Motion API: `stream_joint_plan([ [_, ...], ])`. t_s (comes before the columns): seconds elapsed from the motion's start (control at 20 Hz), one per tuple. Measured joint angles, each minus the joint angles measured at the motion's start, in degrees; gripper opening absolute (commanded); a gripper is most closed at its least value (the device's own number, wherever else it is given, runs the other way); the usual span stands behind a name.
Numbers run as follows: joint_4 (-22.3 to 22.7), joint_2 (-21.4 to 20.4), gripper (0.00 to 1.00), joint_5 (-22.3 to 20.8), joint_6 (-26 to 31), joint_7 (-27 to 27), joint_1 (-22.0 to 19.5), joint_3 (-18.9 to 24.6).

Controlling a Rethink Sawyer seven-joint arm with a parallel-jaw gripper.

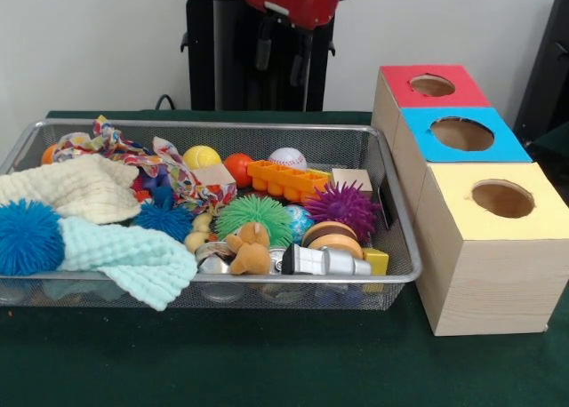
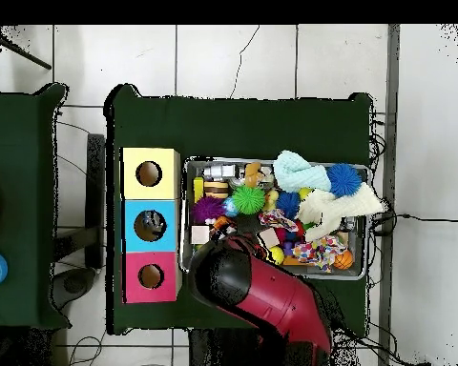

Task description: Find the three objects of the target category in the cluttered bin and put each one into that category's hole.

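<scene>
Black two-finger gripper (image 1: 283, 60) is hanging open and empty, touching nothing; red arm (image 2: 281, 305) is reaching over the silver wire-mesh bin's (image 1: 402, 238) far rim.

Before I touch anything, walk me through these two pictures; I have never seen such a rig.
The red and black machine is a robot arm on a pedestal. One picture looks across the table at it; the other looks straight down. Its tool hangs behind the bin, and I cannot tell whether it is open; it seems to hold nothing. On the green table stands a wire-mesh bin full of toys: spiky balls, cloths, a baseball, a small teddy bear. Beside it stand three wooden boxes, each with a round hole: red-topped, blue-topped, yellow-topped.
</scene>
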Motion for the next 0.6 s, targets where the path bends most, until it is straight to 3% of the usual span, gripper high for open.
stream_joint_plan([
  [0.2,-0.01,-0.85,1.0,-2.76,-0.28,0.0,-2.35,3.33],
  [0.4,-0.44,-1.89,1.0,-6.38,-0.28,0.0,-7.34,7.42],
  [0.6,-1.68,-2.1,1.0,-8.28,0.24,0.0,-9.61,8.77],
])
